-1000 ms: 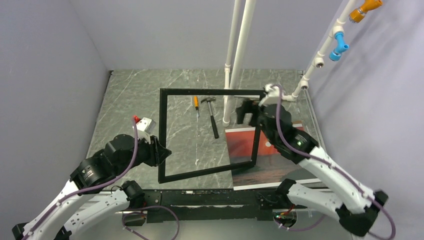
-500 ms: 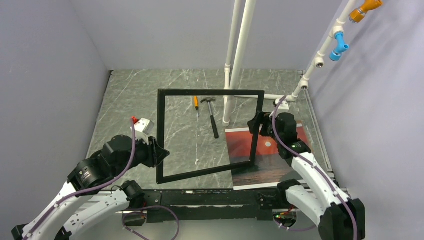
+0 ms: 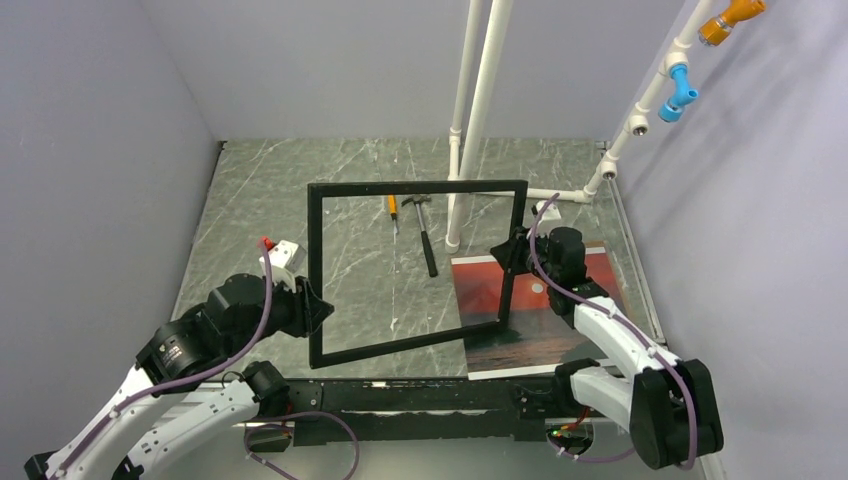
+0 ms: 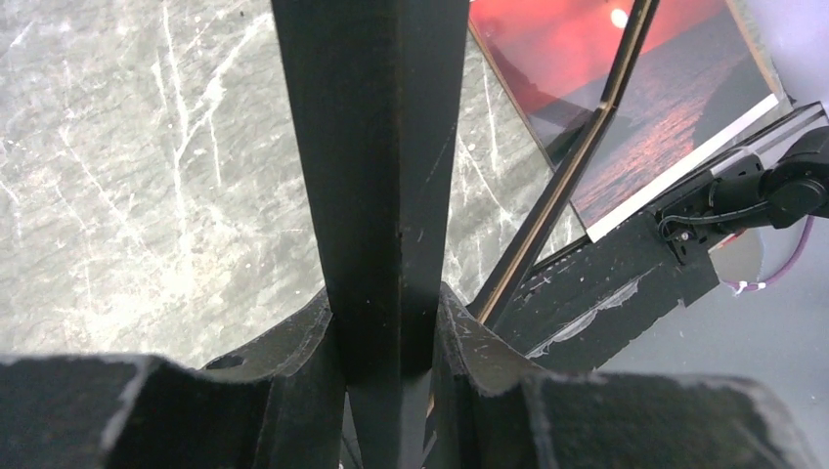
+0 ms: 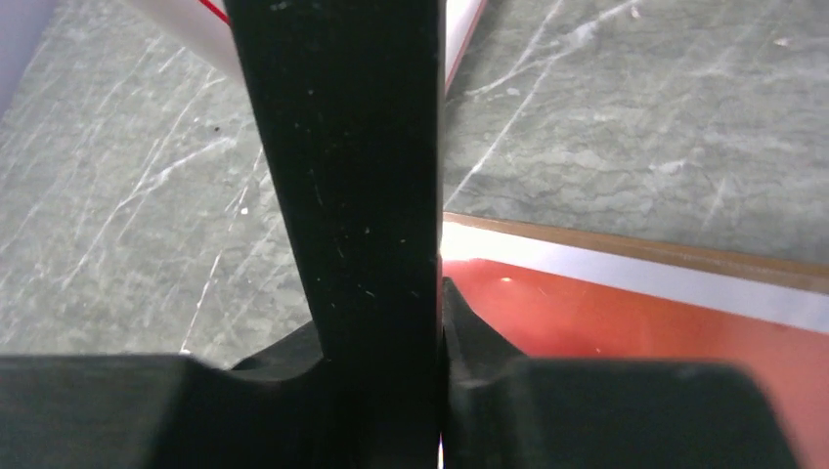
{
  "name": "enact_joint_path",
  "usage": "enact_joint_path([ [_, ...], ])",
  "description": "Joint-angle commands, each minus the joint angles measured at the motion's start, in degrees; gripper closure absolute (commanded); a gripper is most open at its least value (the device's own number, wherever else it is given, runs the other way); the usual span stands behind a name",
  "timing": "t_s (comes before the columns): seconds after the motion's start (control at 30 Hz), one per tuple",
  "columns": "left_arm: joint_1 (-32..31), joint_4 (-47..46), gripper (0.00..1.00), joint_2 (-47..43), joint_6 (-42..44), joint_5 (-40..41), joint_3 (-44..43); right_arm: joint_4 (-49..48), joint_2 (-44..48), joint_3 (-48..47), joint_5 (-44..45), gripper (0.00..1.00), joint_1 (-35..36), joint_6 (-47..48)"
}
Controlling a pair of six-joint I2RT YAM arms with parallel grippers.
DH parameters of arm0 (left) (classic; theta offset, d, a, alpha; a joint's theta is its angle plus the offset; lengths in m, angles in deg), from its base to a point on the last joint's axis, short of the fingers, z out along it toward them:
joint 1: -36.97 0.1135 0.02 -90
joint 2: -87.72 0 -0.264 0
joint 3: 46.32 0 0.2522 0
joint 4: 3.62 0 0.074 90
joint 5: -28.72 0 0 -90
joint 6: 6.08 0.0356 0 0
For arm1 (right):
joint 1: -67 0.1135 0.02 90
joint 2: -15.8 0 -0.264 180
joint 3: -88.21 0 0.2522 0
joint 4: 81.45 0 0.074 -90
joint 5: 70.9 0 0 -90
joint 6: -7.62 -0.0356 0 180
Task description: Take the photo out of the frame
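Left gripper (image 3: 316,305) and right gripper (image 3: 508,252) are clamped on the side bars of the frame (image 3: 420,187), which is held tilted and empty. The photo (image 3: 530,345) lies flat, face up, beneath the frame's right bar. The frame is best moved evenly by both arms and set down off the print.

Partly covered on the desk (image 3: 260,200): the photo (image 3: 530,345), under the right arm (image 3: 610,330) and a frame (image 3: 410,187) corner. Cropped top and bottom in both wrist views: the frame's bar (right fingers (image 5: 479,362) cut by the bottom edge too). Too small to identify: a white, red-tipped item (image 3: 283,250).
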Motion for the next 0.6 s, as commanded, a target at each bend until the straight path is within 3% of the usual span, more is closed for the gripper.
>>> enact_joint_path([
  [0.0,0.2,3.4,0.88,2.3,-1.5,7.3,-1.3,2.1,7.6,-3.3,-5.0,0.95,4.2,-4.1],
  [0.03,0.2,4.4,0.82,2.6,-2.3,8.6,-1.7,3.7,9.0,-4.1,-3.9,1.00,4.5,-4.8],
  [0.13,0.2,7.4,0.51,3.0,-5.6,12.5,-2.7,10.2,12.2,-7.2,-0.3,1.00,5.4,-5.5],
  [0.2,0.3,10.0,0.35,3.0,-7.8,16.5,-3.8,13.4,13.0,-8.6,0.9,1.00,5.6,-6.5],
  [0.23,0.2,11.5,0.14,3.1,-9.0,18.5,-4.3,14.8,13.4,-9.1,1.6,1.00,5.9,-7.1],
  [0.27,0.2,13.3,0.02,3.3,-10.1,20.6,-5.1,16.0,13.9,-9.4,3.3,1.00,6.6,-8.2],
  [0.33,0.2,17.4,0.01,4.1,-11.9,24.5,-7.7,17.5,15.1,-10.2,7.6,1.00,9.9,-8.7],
  [0.47,0.2,25.4,0.01,6.1,-13.7,30.2,-15.8,25.1,12.6,-15.7,27.1,1.00,22.7,-8.5],
  [0.57,0.3,32.2,0.01,7.3,-15.2,34.6,-23.0,28.7,10.7,-17.7,35.7,1.00,28.7,-12.0],
])
